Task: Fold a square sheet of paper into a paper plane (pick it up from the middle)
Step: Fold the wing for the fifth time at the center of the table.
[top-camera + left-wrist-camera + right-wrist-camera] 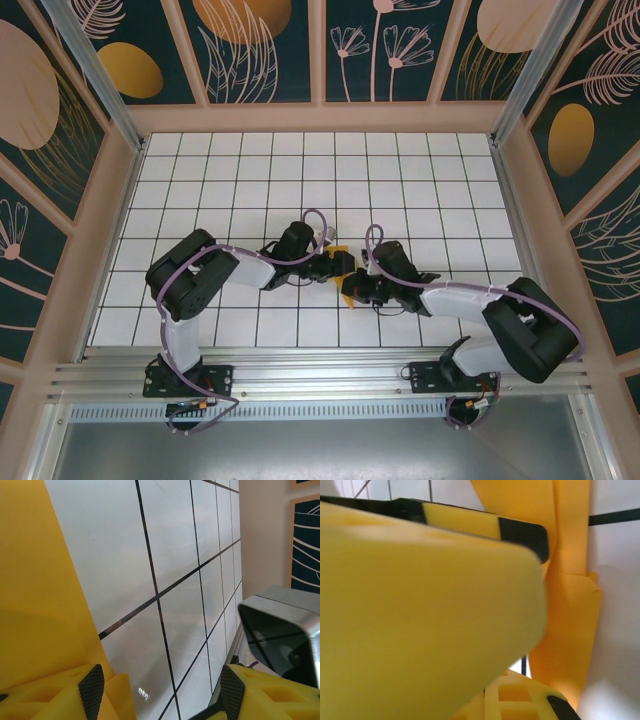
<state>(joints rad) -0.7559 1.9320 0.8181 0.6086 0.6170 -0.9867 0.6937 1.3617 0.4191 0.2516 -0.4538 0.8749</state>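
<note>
Jaws of the right gripper (357, 291), centre of the frame, are clamped on the square sheet of paper (570, 620), which is partly folded; judged to be steadying a crease. The left gripper (162, 692) stands wide and empty, with paper beside its finger at lower left, above the tiled table (185, 540).

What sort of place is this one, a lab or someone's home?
Probably a lab test booth, not a home: a white gridded table, patterned wall panels closing it in, and an aluminium rail along the near edge.
</note>
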